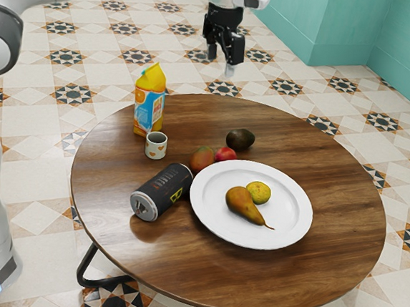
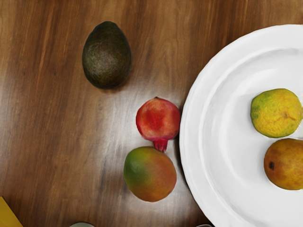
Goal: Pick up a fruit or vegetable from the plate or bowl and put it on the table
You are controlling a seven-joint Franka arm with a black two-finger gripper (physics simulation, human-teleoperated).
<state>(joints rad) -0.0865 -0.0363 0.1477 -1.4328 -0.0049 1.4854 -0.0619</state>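
The pear (image 1: 244, 204) and the citrus (image 1: 259, 192) lay on the white plate (image 1: 301, 207), close beside each other, inside its rim. The pear was brownish yellow and faintly mottled, fat at one end, tapering to a thin dark stem that pointed toward the rim; its rounded end bore a dark spot. The citrus was round and yellow with green patches, its skin bumpy.

The fingers (image 1: 227, 55) hung high, standing apart with nothing between them.

The can (image 1: 166, 190) lay on its side near the counter's (image 1: 329, 272) edge on the exterior view's left, dark with silver ends; its lettering was too small to read, beside a yellow-green emblem. The carton (image 1: 148, 108) stood upright near the counter's far left edge in that view, yellow above, with orange and blue below and a picture of an orange; its print was unreadable. Just in front stood the cup (image 1: 156, 146), pale with orange-brown hearts.

By the plate's rim sat the red pomegranate (image 2: 157, 119), its crown against the green-and-orange mango (image 2: 149, 174). The dark, rough avocado (image 2: 107, 55) lay nearer the counter's far edge in the exterior view.
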